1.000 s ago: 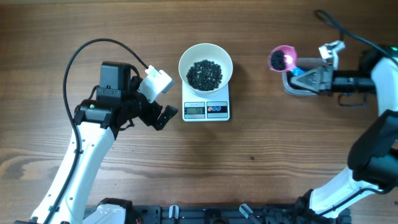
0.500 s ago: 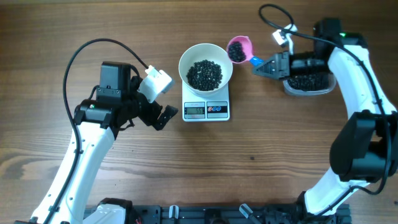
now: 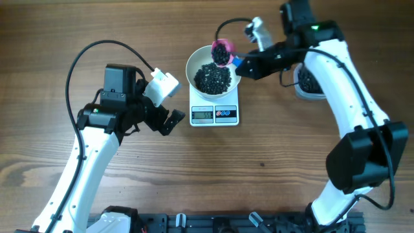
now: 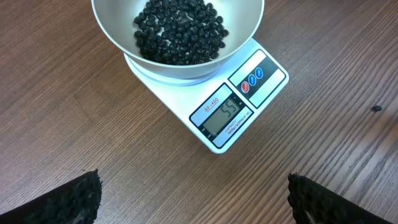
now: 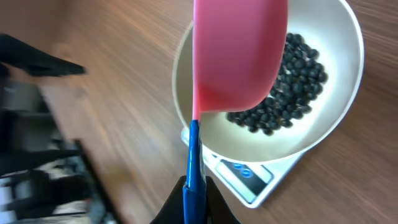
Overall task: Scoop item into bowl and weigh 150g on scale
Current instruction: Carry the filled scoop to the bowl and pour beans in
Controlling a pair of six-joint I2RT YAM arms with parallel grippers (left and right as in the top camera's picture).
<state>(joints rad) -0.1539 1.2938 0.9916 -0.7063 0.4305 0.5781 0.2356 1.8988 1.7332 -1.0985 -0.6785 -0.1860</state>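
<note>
The scale (image 3: 214, 114) sits at the centre of the worktop (image 3: 291, 168), display (image 4: 222, 116) toward the near edge. The white bowl (image 3: 191, 68) stands on the scale platform and contains a heap of black beans (image 3: 213, 77).

The right fingers (image 3: 244, 65) are clamped narrowly on the blue handle (image 5: 194, 155) of a pink scoop (image 3: 222, 52). The scoop is loaded with beans and is positioned above the bowl's far-right rim.

The left fingers (image 3: 169, 120) are spread wide and hold nothing. They hover just left of the scale, clear of it.

A clear container (image 3: 303, 87) holding more beans sits to the right of the scale, partly hidden by the right arm. One loose bean (image 4: 376, 109) lies on the worktop near the scale.
</note>
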